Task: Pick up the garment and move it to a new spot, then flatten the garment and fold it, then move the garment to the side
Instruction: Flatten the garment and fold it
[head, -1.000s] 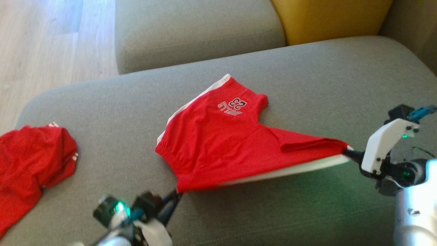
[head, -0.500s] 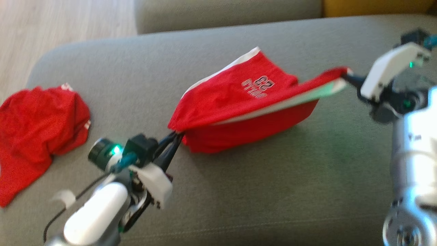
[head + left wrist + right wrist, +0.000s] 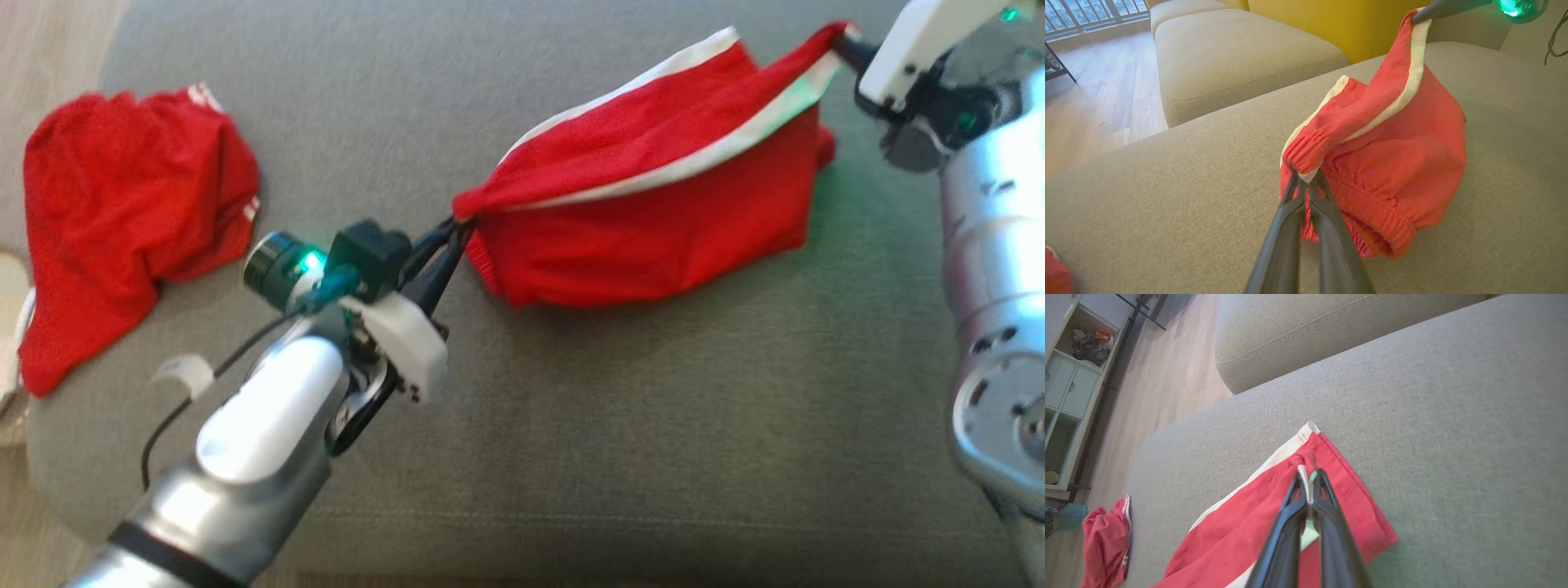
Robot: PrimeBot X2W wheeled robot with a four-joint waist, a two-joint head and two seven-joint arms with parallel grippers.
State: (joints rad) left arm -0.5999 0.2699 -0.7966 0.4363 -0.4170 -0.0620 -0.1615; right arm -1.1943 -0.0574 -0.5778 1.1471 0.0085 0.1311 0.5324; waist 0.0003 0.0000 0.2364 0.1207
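Red shorts (image 3: pixel 653 220) with a white side stripe are strung between the 2 grippers over the grey sofa seat (image 3: pixel 571 457).

Left gripper (image 3: pixel 457 230) is clamped tight on a waistband corner. In the left wrist view (image 3: pixel 1306 179) the elastic is bunched between its closed fingertips.

Right gripper (image 3: pixel 841 47) is pinched closed on a leg-hem corner next to the white stripe. The right wrist view (image 3: pixel 1309 475) shows fabric caught between the 2 fingers.

The top edge hangs slack below the line between the grippers, and in the left wrist view the right-hand end sits higher. The rest of the shorts (image 3: pixel 1396 163) sags below that line. The lower waistband fold looks to be resting on the seat, with a shadow right under it.

A 2nd red garment (image 3: pixel 122 220) lies crumpled at the left end of the same seat, well apart from the shorts. A yellow cushion (image 3: pixel 1331 20) is behind, and a wood floor (image 3: pixel 1159 375) lies beyond the sofa.
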